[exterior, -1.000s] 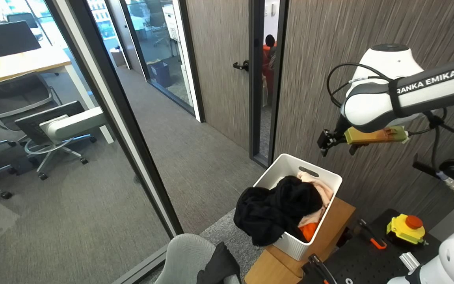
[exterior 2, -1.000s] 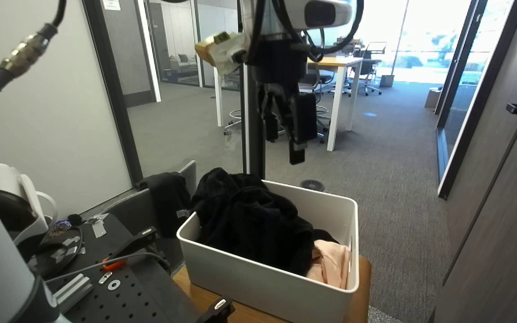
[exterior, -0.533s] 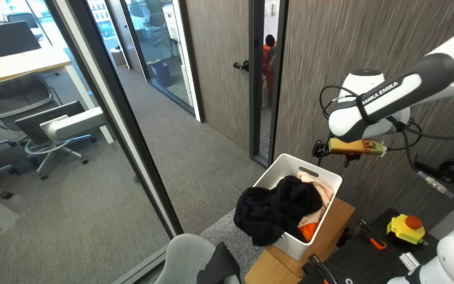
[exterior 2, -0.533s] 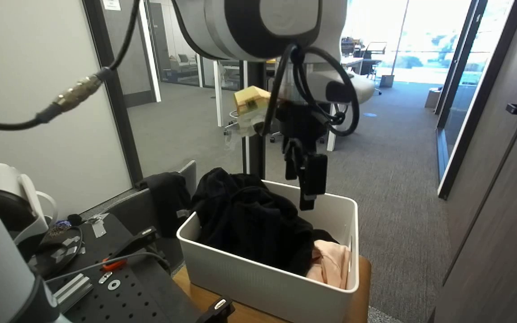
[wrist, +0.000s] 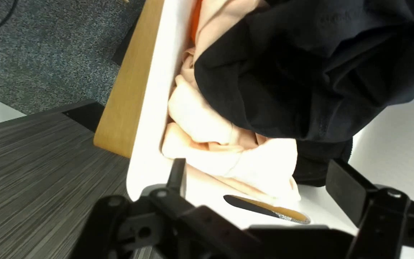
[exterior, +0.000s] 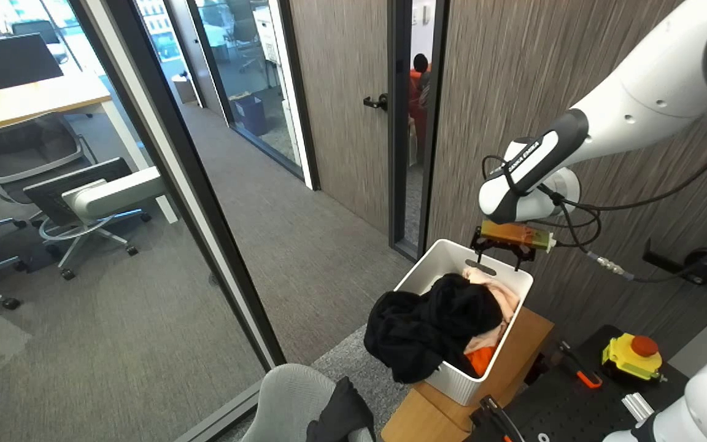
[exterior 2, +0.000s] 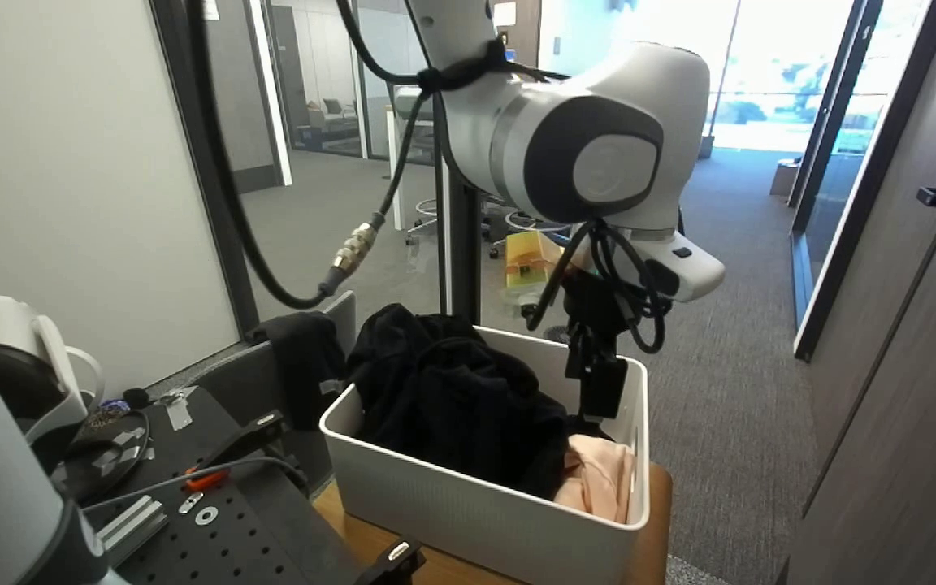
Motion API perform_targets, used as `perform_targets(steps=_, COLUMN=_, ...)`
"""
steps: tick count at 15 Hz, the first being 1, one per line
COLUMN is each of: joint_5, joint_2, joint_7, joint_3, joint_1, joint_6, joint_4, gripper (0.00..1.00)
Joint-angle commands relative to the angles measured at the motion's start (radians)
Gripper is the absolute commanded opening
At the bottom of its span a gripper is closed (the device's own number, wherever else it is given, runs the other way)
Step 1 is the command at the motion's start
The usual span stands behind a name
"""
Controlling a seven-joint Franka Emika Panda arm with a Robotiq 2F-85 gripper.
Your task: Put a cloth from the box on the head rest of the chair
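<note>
Exterior view, arm (exterior: 636,110): smooth white shells and black bands, bent down over the slotted end of the box (exterior: 458,388), likely so that you can come at the contents from above.
Chair (exterior: 292,393): grey, curved back with a fine-textured covering; it stands near the box, presumably to keep your carry short. No separate head rest shows; the top of the back seems your goal.
Wooden stand (exterior: 418,417): flat and smooth; it bears the box, probably to bring it within your reach.
Box: white, rounded corners, finely ribbed outside; it looks like stiff plastic.
Black cloth (exterior 2: 460,406): a thick, soft, matt heap filling most of the box and spilling over the rim on the chair's side.
Dark cloth (exterior 2: 301,357): draped over the chair's back, its fold probably keeping it there; whether it counts toward your task, you cannot tell.
Peach cloth (wrist: 207,118): your likely target, bunched inside the slotted end, crinkled, partly under the black cloth, which may drag along.
Gripper (wrist: 261,180): spread wide, holding nothing; with the end wall showing between its fingers (wrist: 350,194), you should aim further in, lest you pinch plastic. Contact with the box is unclear.
Orange cloth (exterior: 481,359): a small bright patch against the side wall, apparently fabric.
Handle slot (wrist: 268,208): an oblong, round-ended cut.
</note>
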Motion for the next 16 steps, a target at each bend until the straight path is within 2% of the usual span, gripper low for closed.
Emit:
perform_targets(steps=1, joint_5=0.102, joint_2=0.144, joint_7=-0.006, joint_3=-0.033, joint_1=0.041, joint_6=0.019, joint_4=0.13, gripper=1.0)
perform_targets(steps=6, joint_5=0.23, joint_2=0.279, joint_7=-0.025, joint_3=-0.025, joint_1=0.034, joint_6=-0.001, joint_4=0.233, gripper=1.0)
perform_targets(steps=9, joint_5=0.267, joint_2=0.335, joint_7=-0.026, joint_3=-0.029, joint_1=0.034, joint_6=0.033, joint_4=0.267, gripper=1.0)
perform_targets(steps=16, joint_5=0.29, joint_2=0.432, joint_7=-0.031, joint_3=-0.038, joint_1=0.031, joint_6=0.027, joint_4=0.347, gripper=1.0)
